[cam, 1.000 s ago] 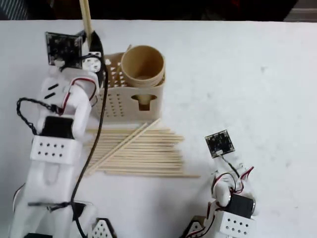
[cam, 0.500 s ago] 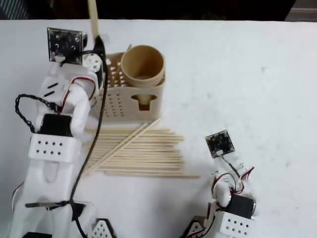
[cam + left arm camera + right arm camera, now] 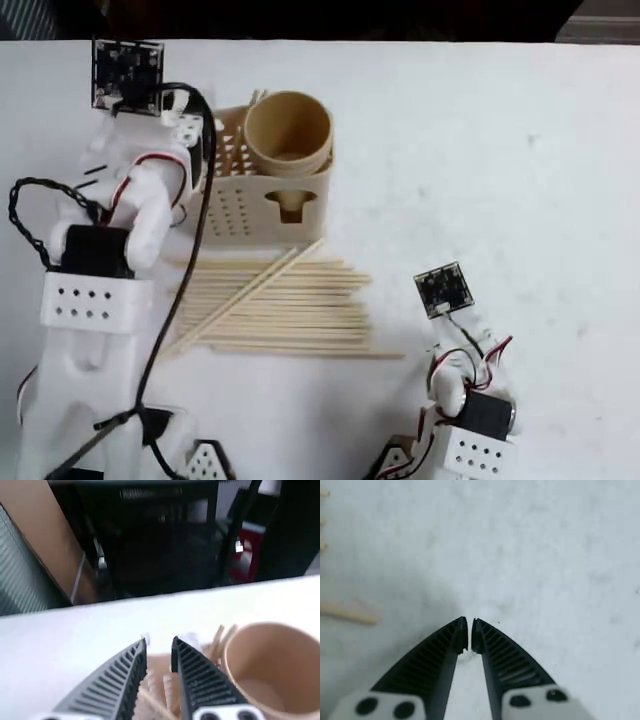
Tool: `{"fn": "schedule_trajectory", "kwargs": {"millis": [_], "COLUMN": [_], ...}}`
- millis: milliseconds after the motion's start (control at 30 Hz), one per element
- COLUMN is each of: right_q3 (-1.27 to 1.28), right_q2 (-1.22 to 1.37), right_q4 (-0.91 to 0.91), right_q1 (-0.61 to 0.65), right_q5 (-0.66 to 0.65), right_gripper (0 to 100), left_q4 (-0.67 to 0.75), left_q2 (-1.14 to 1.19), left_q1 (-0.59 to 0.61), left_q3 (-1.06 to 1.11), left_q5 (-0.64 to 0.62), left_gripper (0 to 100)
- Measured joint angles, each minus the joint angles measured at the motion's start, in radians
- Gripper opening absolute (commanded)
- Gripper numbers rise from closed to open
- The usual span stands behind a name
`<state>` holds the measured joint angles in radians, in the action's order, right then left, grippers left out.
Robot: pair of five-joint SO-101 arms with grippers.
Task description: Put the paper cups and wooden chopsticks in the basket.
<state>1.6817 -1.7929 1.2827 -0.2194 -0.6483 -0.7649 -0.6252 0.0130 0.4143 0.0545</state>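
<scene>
The chopsticks [image 3: 285,315] lie lengthwise nine-to-three at six o'clock of the basket [image 3: 228,210]; wrist views add the left gripper [image 3: 159,647] slightly parted and the right gripper [image 3: 469,626] closed.

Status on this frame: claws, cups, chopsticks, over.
Left claw open above the basket, beside the paper cup inside it. Right claw shut, empty, over the table. Chopstick pile on the table by the basket.

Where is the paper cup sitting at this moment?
In the high view, the paper cup stands upright inside the basket, at its right end, just behind the loose pile of chopsticks.
</scene>
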Motion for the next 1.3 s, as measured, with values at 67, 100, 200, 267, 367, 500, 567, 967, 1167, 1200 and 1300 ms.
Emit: {"fn": "schedule_trajectory", "kwargs": {"millis": [67,100,200,267,367,500,567,967,1167,1200,1300], "right_q3": [0.0,0.0,0.0,0.0,0.0,0.0,0.0,0.0,0.0,0.0,0.0], "right_q2": [0.0,0.0,0.0,0.0,0.0,0.0,0.0,0.0,0.0,0.0,0.0], "right_q4": [0.0,0.0,0.0,0.0,0.0,0.0,0.0,0.0,0.0,0.0,0.0], "right_q1": [0.0,0.0,0.0,0.0,0.0,0.0,0.0,0.0,0.0,0.0,0.0], "right_q5": [0.0,0.0,0.0,0.0,0.0,0.0,0.0,0.0,0.0,0.0,0.0], "right_gripper": [3.3,3.3,3.3,3.3,3.3,3.3,3.3,3.3,3.3,3.3,3.3], "left_q4": [-0.092,-0.14,-0.311,-0.437,-0.609,-0.733,-0.75,-0.331,-0.226,-0.221,-0.196], "left_q2": [0.0,0.0,0.0,0.0,-0.002,-0.002,-0.002,0.005,0.005,0.005,0.048], "left_q1": [0.0,0.0,0.0,0.0,-0.029,-0.164,-0.238,-0.442,-0.448,-0.446,-0.445], "left_q3": [-0.037,-0.054,-0.112,-0.15,-0.184,-0.189,-0.167,0.347,0.476,0.48,0.482], "left_q5": [0.0,0.0,0.0,0.0,0.044,0.17,0.212,0.4,0.4,0.4,0.4], "left_gripper": [10,10,10,10,10,10,10,10,10,10,10]}}
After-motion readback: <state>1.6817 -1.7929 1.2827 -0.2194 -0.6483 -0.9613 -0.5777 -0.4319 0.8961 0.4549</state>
